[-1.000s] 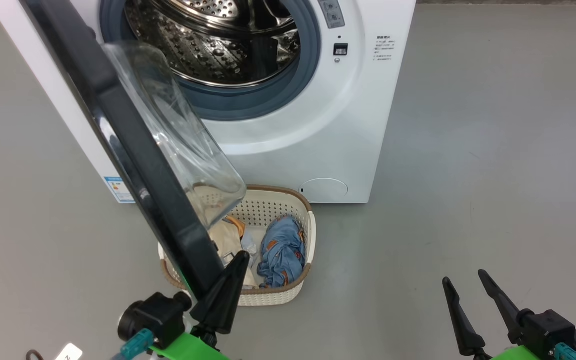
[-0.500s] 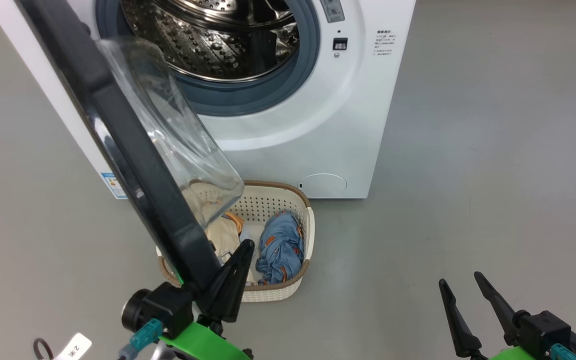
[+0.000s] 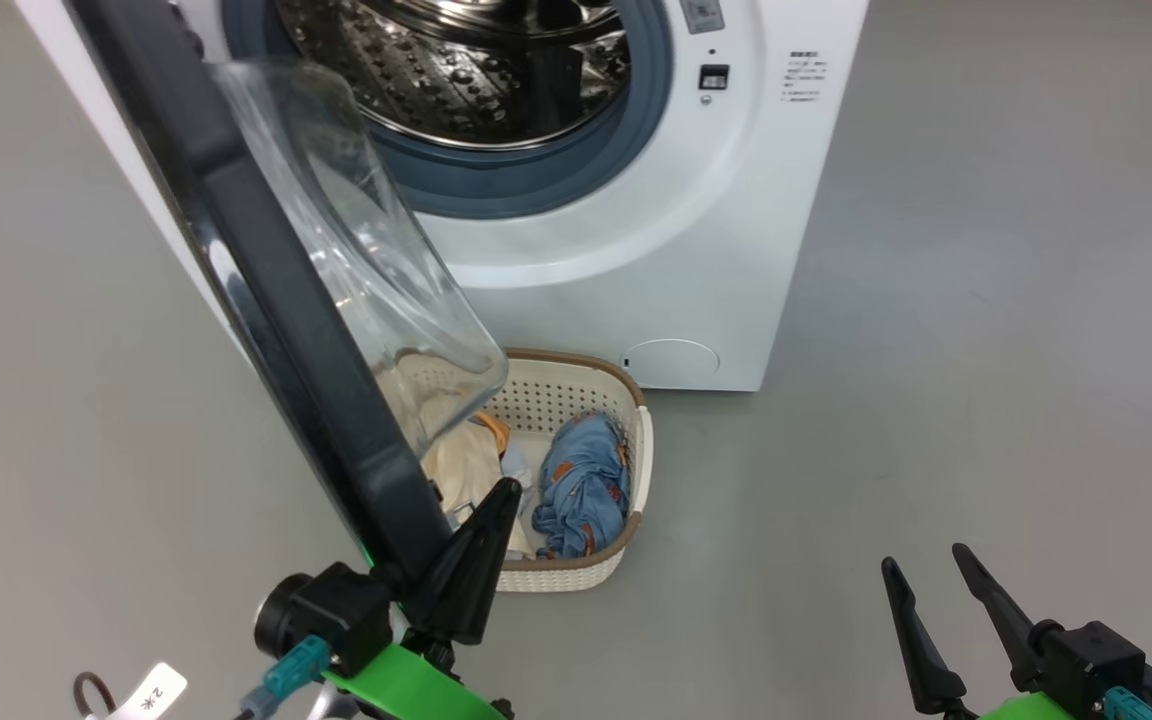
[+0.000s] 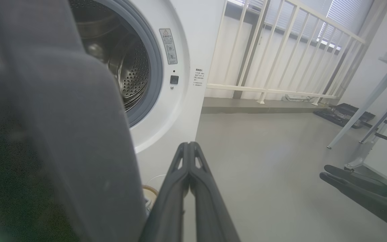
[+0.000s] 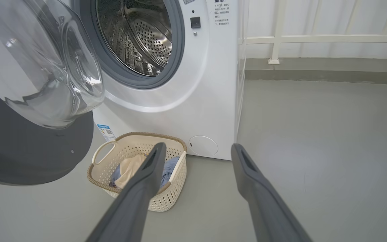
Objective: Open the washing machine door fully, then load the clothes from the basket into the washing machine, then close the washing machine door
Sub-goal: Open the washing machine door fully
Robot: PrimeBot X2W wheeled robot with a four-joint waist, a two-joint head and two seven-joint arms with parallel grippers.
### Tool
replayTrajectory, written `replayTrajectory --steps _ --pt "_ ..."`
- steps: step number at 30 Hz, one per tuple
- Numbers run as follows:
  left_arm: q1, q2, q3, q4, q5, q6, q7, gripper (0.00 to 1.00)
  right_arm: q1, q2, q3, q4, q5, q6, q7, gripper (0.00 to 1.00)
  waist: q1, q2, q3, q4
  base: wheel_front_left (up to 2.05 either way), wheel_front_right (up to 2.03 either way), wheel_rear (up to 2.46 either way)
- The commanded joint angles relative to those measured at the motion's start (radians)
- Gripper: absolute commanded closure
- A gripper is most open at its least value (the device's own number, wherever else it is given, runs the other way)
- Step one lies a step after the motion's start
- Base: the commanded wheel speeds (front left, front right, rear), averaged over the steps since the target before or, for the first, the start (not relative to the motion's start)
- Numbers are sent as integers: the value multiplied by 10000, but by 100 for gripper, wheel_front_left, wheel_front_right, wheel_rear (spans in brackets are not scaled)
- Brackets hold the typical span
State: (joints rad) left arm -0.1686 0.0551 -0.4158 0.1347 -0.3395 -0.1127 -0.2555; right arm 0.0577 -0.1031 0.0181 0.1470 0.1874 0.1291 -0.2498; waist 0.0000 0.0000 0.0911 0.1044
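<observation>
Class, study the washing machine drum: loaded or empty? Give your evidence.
Empty, as far as visible: the drum shows bare steel, and the clothes lie in the basket.

washing machine white; drum steel, hole pattern; gasket grey-blue. washing machine door glossy black, glass bowl clear. basket cream, perforated, brown woven rim. clothes: one cream w/ orange, one light blue w/ orange print. floor grey.

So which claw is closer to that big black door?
Left. The left gripper sits beside the lower edge of the door; the right gripper hangs far off to its right.
</observation>
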Motion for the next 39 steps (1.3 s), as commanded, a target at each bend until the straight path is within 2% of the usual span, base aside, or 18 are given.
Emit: replayTrajectory --steps 1,9,28,39 --pt "-242 200 500 -202 -9 132 -63 100 -372 -66 226 -178 99 16 -120 0 0 0 -18 211 0 0 0" --pt "128 227 319 -527 124 316 -22 100 -393 -82 255 -117 121 16 -120 0 0 0 -59 688 0 0 0" --pt "896 502 755 -1038 -45 1264 541 100 -149 -56 284 -24 291 16 -120 0 0 0 -440 1292 0 0 0" --pt "1041 749 1151 -1014 -231 1580 634 100 -24 -19 213 -71 316 16 -120 0 0 0 -505 2152 0 0 0"
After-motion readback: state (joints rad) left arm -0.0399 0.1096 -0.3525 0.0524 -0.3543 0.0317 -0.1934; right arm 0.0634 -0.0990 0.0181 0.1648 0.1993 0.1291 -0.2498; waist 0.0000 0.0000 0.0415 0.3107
